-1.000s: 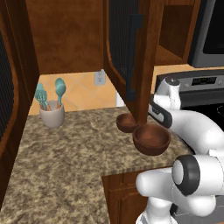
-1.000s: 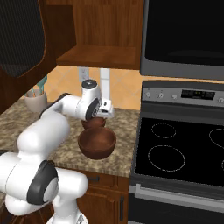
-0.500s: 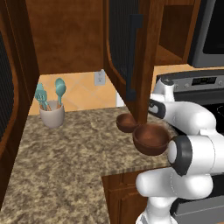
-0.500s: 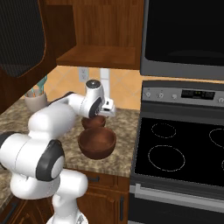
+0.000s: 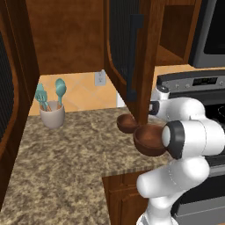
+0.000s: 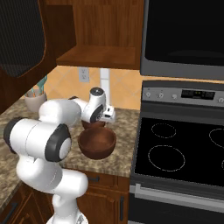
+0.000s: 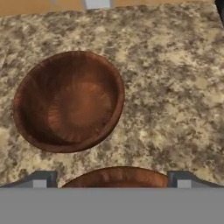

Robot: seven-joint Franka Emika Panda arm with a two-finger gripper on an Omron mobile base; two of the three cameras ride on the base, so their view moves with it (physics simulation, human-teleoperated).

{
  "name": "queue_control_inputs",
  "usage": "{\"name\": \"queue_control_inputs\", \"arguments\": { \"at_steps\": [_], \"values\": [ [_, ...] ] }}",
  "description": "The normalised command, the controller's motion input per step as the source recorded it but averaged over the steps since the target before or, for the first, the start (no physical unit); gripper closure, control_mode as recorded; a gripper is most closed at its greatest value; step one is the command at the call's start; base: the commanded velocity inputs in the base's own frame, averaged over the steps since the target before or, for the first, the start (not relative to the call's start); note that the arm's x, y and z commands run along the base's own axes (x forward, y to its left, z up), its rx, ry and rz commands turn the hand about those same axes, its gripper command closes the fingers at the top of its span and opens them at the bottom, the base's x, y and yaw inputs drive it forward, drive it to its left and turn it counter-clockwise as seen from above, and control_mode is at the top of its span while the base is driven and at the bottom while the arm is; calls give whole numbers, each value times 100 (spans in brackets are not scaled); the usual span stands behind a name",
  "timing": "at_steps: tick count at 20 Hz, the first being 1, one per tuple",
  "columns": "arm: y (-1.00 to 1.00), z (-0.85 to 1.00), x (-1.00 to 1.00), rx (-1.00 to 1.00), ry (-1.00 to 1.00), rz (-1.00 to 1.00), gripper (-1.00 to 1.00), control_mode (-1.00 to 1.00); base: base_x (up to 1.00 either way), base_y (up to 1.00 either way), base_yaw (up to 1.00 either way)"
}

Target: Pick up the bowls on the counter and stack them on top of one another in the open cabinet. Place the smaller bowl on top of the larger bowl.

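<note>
Currently the arm is folding in tight over the counter [image 5: 66,154], hand pointing down above the bowls — likely lining up a pick. The small bowl [image 7: 69,101] is sitting upright on the granite toward the wall; the large bowl [image 6: 97,143] is sitting just in front, near the counter edge beside the stove [image 6: 179,153]. Claw state — open, fingertips spread wide. The cabinet [image 6: 98,54] is hanging open above, shelf bare. A utensil cup [image 5: 52,114] is standing well apart by the backsplash.

Tight around the bowls, open counter to the left

The cabinet door [image 5: 132,57] hangs just over the smaller bowl [image 5: 128,123] and larger bowl [image 5: 149,139]; bare counter [image 5: 66,158] stretches left toward the utensil cup [image 5: 52,116].
</note>
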Motion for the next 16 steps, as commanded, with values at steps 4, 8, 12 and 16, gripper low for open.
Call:
{"name": "queue_control_inputs", "arguments": {
  "at_steps": [4, 8, 12, 16],
  "values": [
    [22, -42, 36, 0, 6, 0, -100, -100, 0, 0, 0],
    [2, -29, 44, 0, 3, 0, -100, -100, 0, 0, 0],
    [0, -21, 44, 0, 1, 0, -100, -100, 0, 0, 0],
    [0, -27, 36, 0, 0, 0, -100, -100, 0, 0, 0]
  ]
}}
